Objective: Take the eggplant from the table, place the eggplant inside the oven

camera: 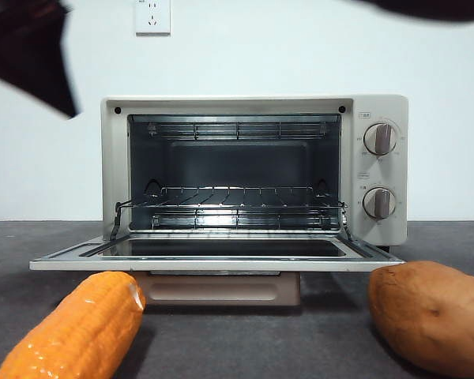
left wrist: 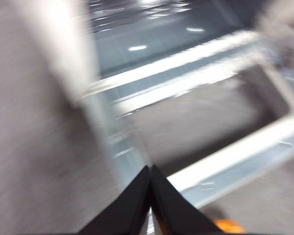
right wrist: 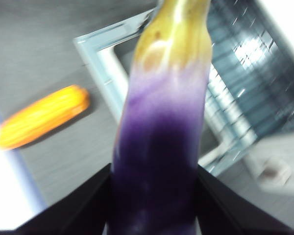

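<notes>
In the right wrist view the eggplant [right wrist: 159, 161] fills the middle: glossy dark purple, fading to a yellow-brown stem end. My right gripper [right wrist: 154, 172] is shut on it, one black jaw on each side, high above the table [right wrist: 44, 44] in front of the oven. The cream oven [camera: 379, 110] stands open, its door [camera: 213, 260] folded down flat and its wire rack [camera: 233, 197] bare. My left gripper [left wrist: 150, 170] is shut on nothing and hangs above the oven door's left part. The eggplant is mostly out of the front view.
An orange corn cob [camera: 75, 332] lies at the front left and a brown sweet potato [camera: 434, 316] at the front right, both before the oven door. A dark gripper part shows at the top left corner, and the eggplant's dark end at the top right.
</notes>
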Controlling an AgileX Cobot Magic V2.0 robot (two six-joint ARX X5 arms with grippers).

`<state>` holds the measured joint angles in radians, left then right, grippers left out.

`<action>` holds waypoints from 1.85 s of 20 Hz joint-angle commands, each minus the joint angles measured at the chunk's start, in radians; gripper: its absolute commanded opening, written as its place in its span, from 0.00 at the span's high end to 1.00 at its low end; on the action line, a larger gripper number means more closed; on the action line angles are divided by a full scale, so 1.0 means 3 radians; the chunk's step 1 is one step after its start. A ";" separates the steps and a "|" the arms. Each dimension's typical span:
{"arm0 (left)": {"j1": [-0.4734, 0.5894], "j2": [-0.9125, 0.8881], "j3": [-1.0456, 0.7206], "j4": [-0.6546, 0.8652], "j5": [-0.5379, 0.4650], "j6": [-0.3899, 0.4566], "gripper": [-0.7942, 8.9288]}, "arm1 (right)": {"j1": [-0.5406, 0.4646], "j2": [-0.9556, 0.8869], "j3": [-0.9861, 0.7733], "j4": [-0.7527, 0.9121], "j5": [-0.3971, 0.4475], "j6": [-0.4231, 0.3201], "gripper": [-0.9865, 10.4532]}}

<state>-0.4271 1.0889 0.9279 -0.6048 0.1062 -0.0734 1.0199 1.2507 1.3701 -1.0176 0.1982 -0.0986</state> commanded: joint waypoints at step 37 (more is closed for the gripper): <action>0.1074 -0.0318 -0.0960 0.0600 0.0771 -0.0341 0.91 | -0.0355 0.2227 0.0058 0.2415 0.1612 -0.1677 0.63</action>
<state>-0.1051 0.9863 0.6327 -0.4328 0.3367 -0.1749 0.9016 1.8923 1.3701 -0.2985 0.6773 -0.6205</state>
